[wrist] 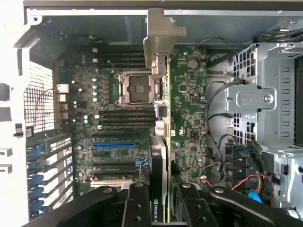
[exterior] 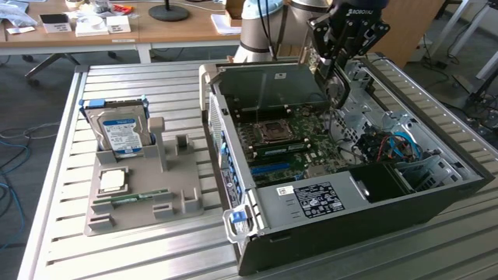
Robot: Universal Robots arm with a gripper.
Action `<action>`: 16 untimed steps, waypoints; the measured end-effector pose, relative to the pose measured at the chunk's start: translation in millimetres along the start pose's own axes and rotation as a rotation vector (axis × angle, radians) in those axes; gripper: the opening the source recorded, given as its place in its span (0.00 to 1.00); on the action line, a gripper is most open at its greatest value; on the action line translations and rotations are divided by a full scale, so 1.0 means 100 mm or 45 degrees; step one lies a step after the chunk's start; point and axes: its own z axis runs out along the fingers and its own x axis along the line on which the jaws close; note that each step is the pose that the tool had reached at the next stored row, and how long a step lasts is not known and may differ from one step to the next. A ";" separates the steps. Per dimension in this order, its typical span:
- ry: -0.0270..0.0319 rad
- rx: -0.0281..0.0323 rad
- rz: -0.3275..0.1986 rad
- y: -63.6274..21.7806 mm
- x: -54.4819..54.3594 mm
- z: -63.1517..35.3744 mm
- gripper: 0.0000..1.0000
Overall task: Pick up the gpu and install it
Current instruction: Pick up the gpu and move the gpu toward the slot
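A slatted metal table (exterior: 155,81) stands before wooden desks (exterior: 155,29). On it sit an open case (exterior: 350,221) and a tray (exterior: 179,198) holding a hard drive (exterior: 121,131). The arm reaches down over the case, its gripper (exterior: 330,67) clamped on the gpu (exterior: 336,87), which hangs edge-on. The wrist view adds the card's bracket (wrist: 158,33) and the motherboard (wrist: 113,142) beneath.

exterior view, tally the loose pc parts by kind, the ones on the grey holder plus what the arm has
hard drive: 1
memory stick: 1
pale square chip: 1
gpu: 1, gripped above the open case
total: 4
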 end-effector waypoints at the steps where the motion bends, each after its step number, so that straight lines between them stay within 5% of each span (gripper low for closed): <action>1: 0.0000 0.0000 0.000 0.001 -0.02 0.001 0.27; 16: 0.0000 -0.0001 0.000 0.013 -0.26 0.007 0.27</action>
